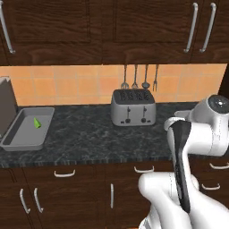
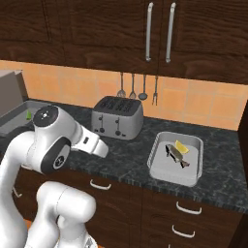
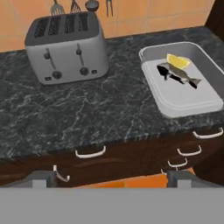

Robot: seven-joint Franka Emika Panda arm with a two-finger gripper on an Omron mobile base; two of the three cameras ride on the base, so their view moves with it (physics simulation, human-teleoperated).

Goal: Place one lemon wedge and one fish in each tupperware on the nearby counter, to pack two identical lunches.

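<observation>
The gripper (image 3: pixel 112 177), fingers spread wide and empty, hangs before the black speckled stone table (image 3: pixel 87 113); ahead to its right, a grey rectangular tupperware (image 3: pixel 205 57) holds a yellow lemon wedge (image 3: pixel 178 61) and a small grey fish (image 3: pixel 177 74).

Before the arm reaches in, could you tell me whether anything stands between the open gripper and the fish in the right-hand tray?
Nothing visible does: the hand view shows bare counter before the tray holding the fish.

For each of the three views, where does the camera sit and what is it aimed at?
Left base view: behind the arm's left, facing the counter, toaster and left tray; arm at lower right.
Right base view: behind the arm's right, facing the toaster and right tray holding fish and lemon wedge; arm at lower left.
Hand view: above the counter edge; open end effector at bottom.
All share the toaster.
</observation>
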